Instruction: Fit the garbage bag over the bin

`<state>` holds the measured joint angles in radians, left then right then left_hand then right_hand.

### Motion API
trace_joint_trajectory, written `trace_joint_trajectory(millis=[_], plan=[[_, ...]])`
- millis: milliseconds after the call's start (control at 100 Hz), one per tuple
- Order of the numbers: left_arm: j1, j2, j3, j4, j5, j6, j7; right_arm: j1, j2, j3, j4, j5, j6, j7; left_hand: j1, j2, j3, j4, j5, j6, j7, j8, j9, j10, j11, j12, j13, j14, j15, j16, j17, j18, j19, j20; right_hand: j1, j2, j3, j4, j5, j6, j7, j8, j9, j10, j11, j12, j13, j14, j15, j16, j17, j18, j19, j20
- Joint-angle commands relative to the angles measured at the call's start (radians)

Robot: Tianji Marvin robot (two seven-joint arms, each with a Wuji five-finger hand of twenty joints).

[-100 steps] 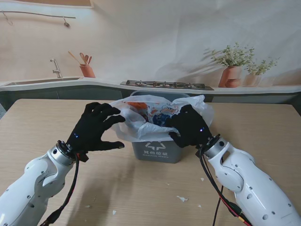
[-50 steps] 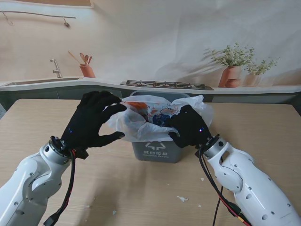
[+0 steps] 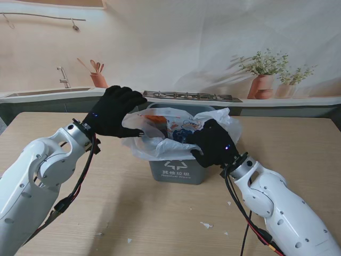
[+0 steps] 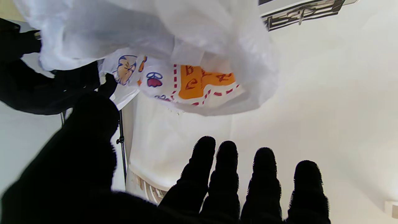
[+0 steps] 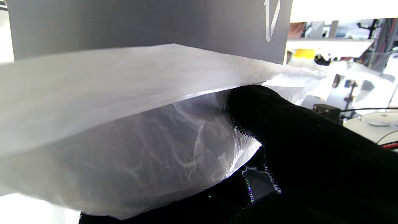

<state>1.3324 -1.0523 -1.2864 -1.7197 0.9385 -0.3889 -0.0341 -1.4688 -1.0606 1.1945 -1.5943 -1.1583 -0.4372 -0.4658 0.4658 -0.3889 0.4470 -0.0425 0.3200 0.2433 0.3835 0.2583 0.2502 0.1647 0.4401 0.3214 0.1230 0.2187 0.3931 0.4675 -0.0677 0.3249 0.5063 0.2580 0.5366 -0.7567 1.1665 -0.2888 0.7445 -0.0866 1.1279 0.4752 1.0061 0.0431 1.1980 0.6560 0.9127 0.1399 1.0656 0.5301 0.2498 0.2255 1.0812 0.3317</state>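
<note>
A grey bin (image 3: 170, 172) with a white recycling mark stands mid-table. A white garbage bag (image 3: 178, 130) with coloured prints lies crumpled over its mouth and hangs down the near rim. My right hand (image 3: 214, 144), in a black glove, is shut on the bag at the bin's near right rim; the right wrist view shows its thumb (image 5: 279, 124) pressing the film (image 5: 124, 130) beside the bin wall (image 5: 124, 25). My left hand (image 3: 116, 111) hovers at the bag's far left edge. Its fingers (image 4: 227, 174) are spread, with the bag (image 4: 186, 62) apart from them.
Small white scraps (image 3: 206, 225) lie on the wooden table (image 3: 298, 144) nearer to me, on the right. A printed kitchen backdrop stands behind the table's far edge. Black cables hang from both wrists.
My left hand has lifted from the bin's near left side and swung farther from me to the bag's far left edge, turning at the wrist. The right hand has stayed put.
</note>
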Motion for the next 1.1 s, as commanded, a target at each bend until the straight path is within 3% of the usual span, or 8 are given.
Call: trace_joint_trajectory(millis=[0, 180, 300, 460, 520, 600, 790, 1090], plan=[[-0.015, -0.007, 0.013, 0.016, -0.017, 0.019, -0.02, -0.003, -0.005, -0.008, 0.012, -0.002, -0.002, 0.014, -0.009, -0.022, 0.007, -0.018, 0.008, -0.008, 0.028, 0.018, 0.007, 0.022, 0.019, 0.021, 0.0, 0.007, 0.015, 0.013, -0.016, 0.026, 0.029, 0.017, 0.031, -0.025, 0.07, -0.031, 0.031, -0.05, 0.049, -0.016, 0.027, 0.013, 0.01, 0.013, 0.03, -0.013, 0.031, 0.0, 0.003, 0.026, 0.039, 0.019], [-0.074, -0.014, 0.073, 0.084, -0.026, 0.051, 0.008, 0.004, -0.004, -0.015, 0.026, -0.001, -0.011, 0.008, 0.002, -0.016, 0.066, -0.014, -0.024, -0.03, 0.072, 0.043, 0.011, 0.006, 0.058, 0.045, 0.009, 0.009, 0.045, 0.027, -0.017, 0.031, 0.037, 0.018, 0.031, -0.026, 0.071, -0.031, 0.031, -0.055, 0.049, -0.017, 0.026, 0.011, 0.01, 0.016, 0.029, -0.013, 0.032, -0.002, 0.003, 0.028, 0.038, 0.019], [-0.102, -0.022, 0.104, 0.115, -0.051, 0.078, 0.028, 0.006, -0.004, -0.015, 0.029, -0.003, -0.017, 0.006, 0.021, -0.016, 0.129, -0.018, -0.01, -0.101, 0.199, 0.105, 0.067, -0.023, 0.138, 0.12, 0.042, 0.013, 0.089, 0.056, -0.018, 0.032, 0.063, 0.029, 0.031, -0.024, 0.07, -0.031, 0.03, -0.057, 0.048, -0.017, 0.024, 0.01, 0.009, 0.017, 0.026, -0.015, 0.032, -0.002, 0.001, 0.027, 0.036, 0.018], [-0.141, -0.033, 0.144, 0.161, -0.065, 0.106, 0.074, 0.015, -0.003, -0.019, 0.038, -0.003, -0.032, -0.001, 0.101, 0.021, 0.23, -0.023, 0.137, -0.182, 0.392, 0.203, 0.214, -0.059, 0.223, 0.199, 0.127, 0.014, 0.161, 0.09, -0.02, 0.035, 0.139, 0.065, 0.032, -0.019, 0.068, -0.032, 0.027, -0.069, 0.048, -0.016, 0.02, 0.008, 0.008, 0.019, 0.021, -0.017, 0.032, -0.003, 0.0, 0.025, 0.035, 0.018], [-0.156, -0.04, 0.162, 0.185, -0.08, 0.115, 0.1, 0.018, -0.003, -0.022, 0.043, -0.005, -0.039, -0.003, 0.241, -0.015, 0.179, -0.083, 0.203, -0.229, 0.51, 0.176, 0.279, -0.075, 0.258, 0.223, 0.169, 0.014, 0.199, 0.1, -0.024, 0.034, 0.175, 0.08, 0.032, -0.017, 0.067, -0.033, 0.026, -0.072, 0.047, -0.016, 0.017, 0.008, 0.008, 0.019, 0.017, -0.017, 0.03, -0.003, -0.002, 0.025, 0.033, 0.017], [-0.172, -0.045, 0.178, 0.208, -0.084, 0.13, 0.122, 0.02, -0.003, -0.023, 0.046, -0.005, -0.042, -0.003, 0.367, 0.007, 0.096, -0.096, 0.313, -0.295, 0.656, 0.153, 0.35, -0.09, 0.279, 0.228, 0.217, 0.002, 0.227, 0.1, -0.024, 0.031, 0.217, 0.099, 0.033, -0.013, 0.065, -0.034, 0.026, -0.075, 0.047, -0.016, 0.015, 0.009, 0.008, 0.021, 0.014, -0.017, 0.031, -0.003, -0.004, 0.023, 0.032, 0.017], [-0.216, -0.059, 0.211, 0.253, -0.137, 0.196, 0.126, 0.019, -0.002, -0.022, 0.049, -0.005, -0.051, 0.001, 0.447, 0.046, 0.028, -0.094, 0.302, -0.269, 0.707, 0.247, 0.357, -0.095, 0.265, 0.258, 0.216, -0.014, 0.235, 0.09, -0.025, 0.032, 0.231, 0.104, 0.034, -0.013, 0.065, -0.036, 0.027, -0.077, 0.047, -0.014, 0.013, 0.01, 0.009, 0.023, 0.012, -0.018, 0.033, -0.002, -0.005, 0.024, 0.032, 0.017], [-0.315, -0.091, 0.29, 0.338, -0.248, 0.359, 0.125, 0.025, 0.0, -0.026, 0.062, -0.002, -0.077, 0.003, 0.463, 0.048, 0.024, -0.096, 0.32, -0.229, 0.703, 0.278, 0.386, -0.08, 0.259, 0.275, 0.231, -0.01, 0.239, 0.09, -0.024, 0.034, 0.245, 0.111, 0.04, -0.014, 0.078, -0.036, 0.032, -0.081, 0.047, -0.011, 0.013, 0.014, 0.009, 0.025, 0.008, -0.015, 0.036, 0.0, -0.006, 0.019, 0.032, 0.017]])
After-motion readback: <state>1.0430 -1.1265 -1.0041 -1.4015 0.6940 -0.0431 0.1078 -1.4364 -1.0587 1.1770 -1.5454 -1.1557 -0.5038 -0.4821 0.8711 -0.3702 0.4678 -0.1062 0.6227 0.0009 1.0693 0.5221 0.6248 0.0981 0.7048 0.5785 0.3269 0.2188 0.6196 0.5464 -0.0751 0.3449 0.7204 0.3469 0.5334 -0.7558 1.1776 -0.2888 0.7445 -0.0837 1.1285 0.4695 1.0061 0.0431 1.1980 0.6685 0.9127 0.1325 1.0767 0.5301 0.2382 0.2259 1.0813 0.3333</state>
